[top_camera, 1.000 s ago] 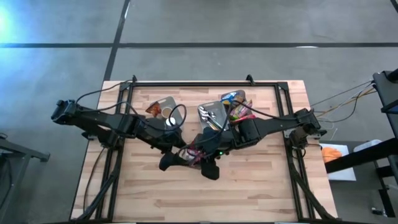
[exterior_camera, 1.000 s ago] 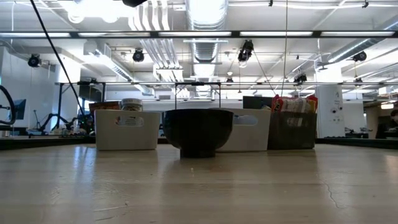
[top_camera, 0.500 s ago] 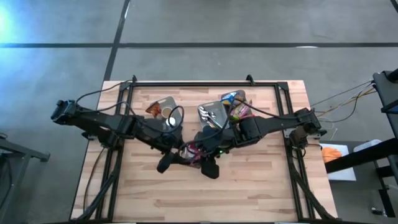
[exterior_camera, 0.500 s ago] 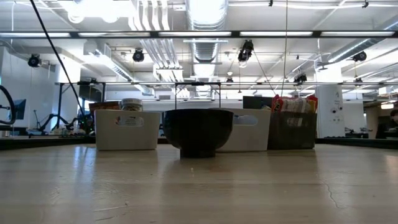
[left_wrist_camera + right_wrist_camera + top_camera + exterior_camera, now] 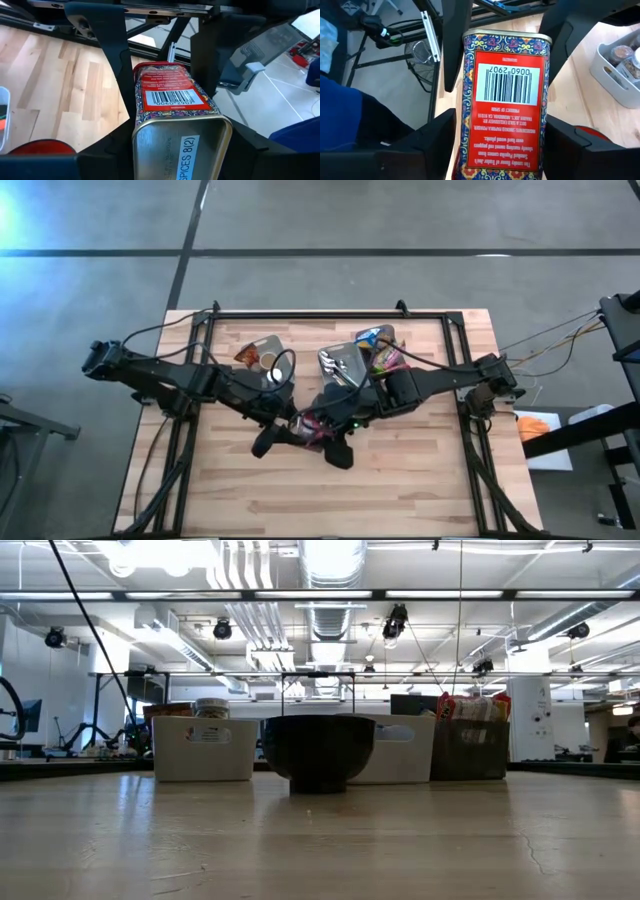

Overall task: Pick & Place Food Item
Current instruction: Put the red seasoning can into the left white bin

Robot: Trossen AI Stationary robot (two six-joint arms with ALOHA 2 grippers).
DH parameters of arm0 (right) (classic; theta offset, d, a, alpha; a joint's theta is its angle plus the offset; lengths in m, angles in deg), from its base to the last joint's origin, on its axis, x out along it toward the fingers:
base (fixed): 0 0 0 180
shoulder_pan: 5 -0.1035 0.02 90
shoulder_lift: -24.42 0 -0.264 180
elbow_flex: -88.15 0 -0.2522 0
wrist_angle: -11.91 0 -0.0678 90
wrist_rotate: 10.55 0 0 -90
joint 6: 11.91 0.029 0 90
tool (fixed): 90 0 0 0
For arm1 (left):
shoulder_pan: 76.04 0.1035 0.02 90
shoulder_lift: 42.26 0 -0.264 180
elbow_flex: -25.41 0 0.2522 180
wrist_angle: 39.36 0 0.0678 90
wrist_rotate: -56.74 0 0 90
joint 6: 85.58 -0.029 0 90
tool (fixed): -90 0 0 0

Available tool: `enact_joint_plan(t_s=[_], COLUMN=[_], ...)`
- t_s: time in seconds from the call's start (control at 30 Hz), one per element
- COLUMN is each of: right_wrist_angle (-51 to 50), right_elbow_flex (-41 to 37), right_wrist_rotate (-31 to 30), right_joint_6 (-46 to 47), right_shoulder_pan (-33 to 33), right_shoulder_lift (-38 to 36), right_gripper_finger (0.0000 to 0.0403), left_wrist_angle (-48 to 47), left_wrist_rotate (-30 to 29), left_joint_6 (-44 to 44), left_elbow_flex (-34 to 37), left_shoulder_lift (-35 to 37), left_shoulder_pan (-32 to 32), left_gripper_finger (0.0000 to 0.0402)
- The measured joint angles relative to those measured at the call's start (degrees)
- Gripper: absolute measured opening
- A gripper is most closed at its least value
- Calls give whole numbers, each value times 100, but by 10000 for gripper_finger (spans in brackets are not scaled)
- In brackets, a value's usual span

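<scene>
A red spice tin (image 5: 311, 428) with a barcode label hangs in the air over the middle of the table, between my two grippers. My left gripper (image 5: 298, 428) comes from the table's left and is shut on the tin (image 5: 172, 100). My right gripper (image 5: 322, 426) comes from the right. Its fingers stand close along the tin's (image 5: 505, 100) two narrow sides, slightly apart from them. Neither gripper shows in the low view. My left gripper pinches the tin's two narrow sides (image 5: 137, 125) between its two fingers, at the end with the bare metal base (image 5: 185, 145). The fingers lie along the tin, slanting a little downward from the table's left. The tin is lifted clear of the table, lying roughly level.
A black bowl (image 5: 318, 752) stands on the table below the arms. Behind it are two white bins (image 5: 205, 747) (image 5: 395, 748) and a dark bin of snack packets (image 5: 470, 745). The near half of the wooden table (image 5: 300, 500) lies bare. A black frame (image 5: 330, 313) borders the table.
My left gripper has rolled a little at the wrist and closed on the tin. Both hands have stayed in place above the table's middle, and the tin has not moved.
</scene>
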Motion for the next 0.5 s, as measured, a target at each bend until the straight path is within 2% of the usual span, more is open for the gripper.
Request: enact_joint_plan(t_s=[0.2, 0.5], right_wrist_angle=[80, 608], right_elbow_flex=[2, 0], right_wrist_rotate=[-259, -1846], right_joint_6=[69, 124], right_shoulder_pan=[11, -2], right_shoulder_lift=[-155, -969], right_gripper_finger=[244, 246], left_wrist_angle=[-100, 121], left_wrist_rotate=[-58, -301], left_joint_6=[248, 397], left_elbow_flex=[4, 9], left_shoulder_lift=[332, 1173], left_shoulder_pan=[124, 591], left_gripper_finger=[205, 205])
